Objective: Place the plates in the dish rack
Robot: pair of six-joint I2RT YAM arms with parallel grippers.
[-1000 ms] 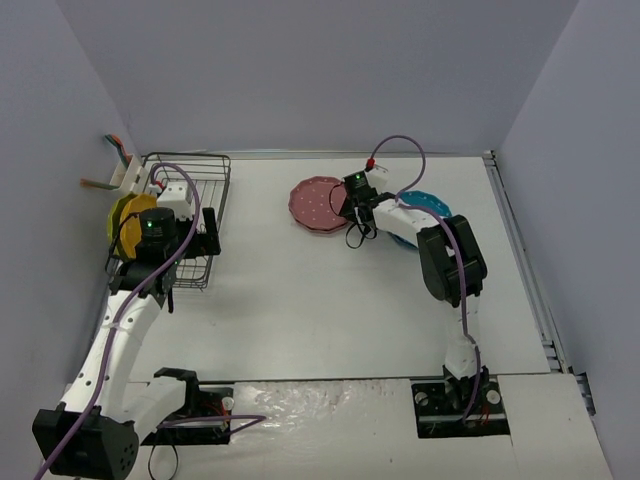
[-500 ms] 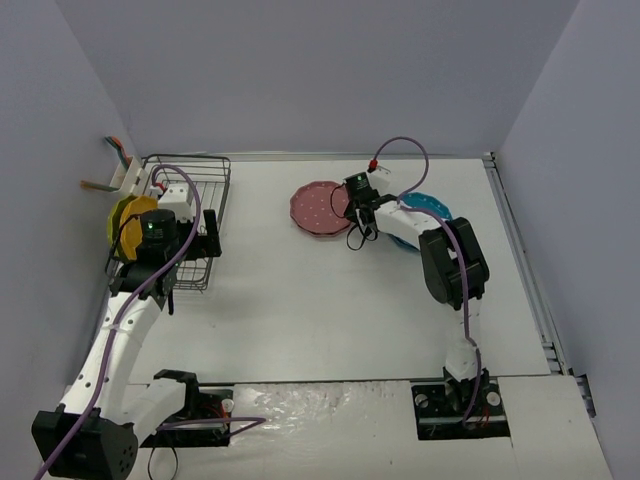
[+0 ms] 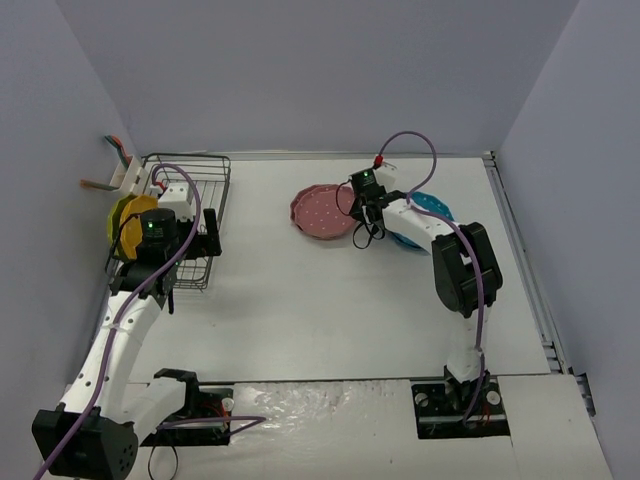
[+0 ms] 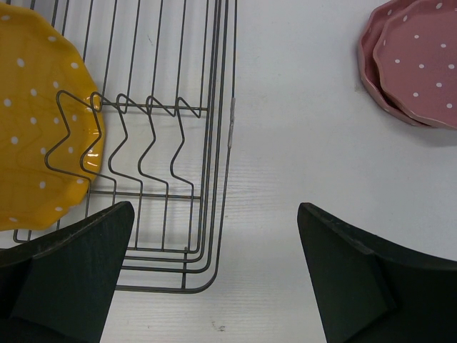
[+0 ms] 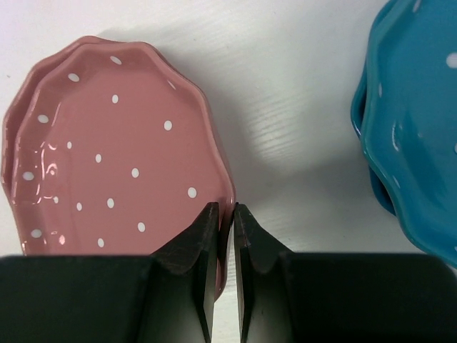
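Two pink plates [image 3: 320, 211] [image 5: 121, 143] lie stacked at the middle back of the table. My right gripper [image 3: 358, 212] [image 5: 226, 214] is shut on the right rim of the top pink plate. Just to its right are stacked turquoise plates [image 3: 432, 203] [image 5: 414, 128]. The black wire dish rack [image 3: 205, 185] [image 4: 178, 143] stands at the back left. It holds an orange-yellow plate [image 4: 36, 121] and a lime-yellow one [image 3: 120, 215] upright at its left end. Above the rack's near right corner my left gripper [image 3: 208, 238] [image 4: 214, 279] hangs open with nothing in it.
A white utensil caddy [image 3: 128, 176] with utensils sits at the rack's far left corner. Grey walls close in the table at the left, back and right. A purple cable loops above the right wrist.
The right jaws have closed onto the top pink plate's rim, and the wrist has shifted slightly right. The left arm has not moved.
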